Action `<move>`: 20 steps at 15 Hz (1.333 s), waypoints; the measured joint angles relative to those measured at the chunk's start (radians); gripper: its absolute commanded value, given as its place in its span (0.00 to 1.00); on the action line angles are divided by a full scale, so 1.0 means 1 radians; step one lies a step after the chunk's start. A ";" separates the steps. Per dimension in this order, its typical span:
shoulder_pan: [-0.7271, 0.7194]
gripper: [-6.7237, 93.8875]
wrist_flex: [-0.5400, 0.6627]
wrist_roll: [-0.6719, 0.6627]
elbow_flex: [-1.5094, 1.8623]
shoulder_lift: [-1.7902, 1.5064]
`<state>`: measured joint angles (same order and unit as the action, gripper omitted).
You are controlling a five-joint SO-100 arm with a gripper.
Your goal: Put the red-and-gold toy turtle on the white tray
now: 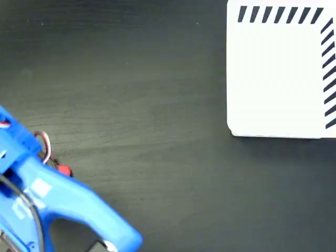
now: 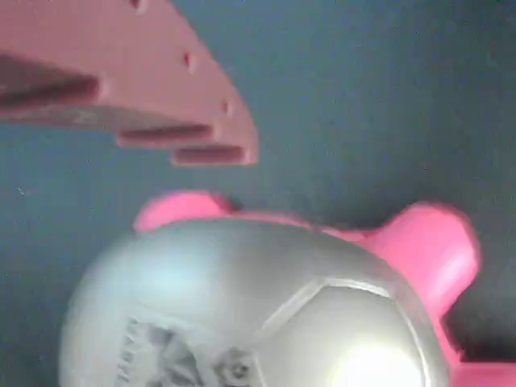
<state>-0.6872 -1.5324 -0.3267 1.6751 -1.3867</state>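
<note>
- Lower left of the fixed view: my blue arm [image 1: 58, 199] sits there, and a scrap of red [image 1: 63, 169] peeks out beside it, likely the turtle.
- Wrist view: the red-and-gold toy turtle [image 2: 266, 306] fills the bottom of frame, right below the one red finger [image 2: 161, 89] I can see. Clamped or loose? Can't tell.
- Upper right of the fixed view: the white tray [image 1: 278, 79], well apart, so it's a long carry that way.
</note>
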 measured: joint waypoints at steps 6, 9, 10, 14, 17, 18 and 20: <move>0.005 0.86 0.104 0.000 0.103 0.021; 0.005 0.81 0.155 0.000 0.149 0.031; 0.005 0.78 0.166 0.000 0.156 0.031; 0.003 0.62 0.184 0.011 0.166 0.031; 0.003 0.26 0.201 0.011 0.166 0.029; 0.003 0.14 0.206 0.015 0.163 0.029; 0.003 0.07 0.206 0.031 0.161 0.029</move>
<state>-0.6842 -1.3269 -0.2961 1.8362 -1.3576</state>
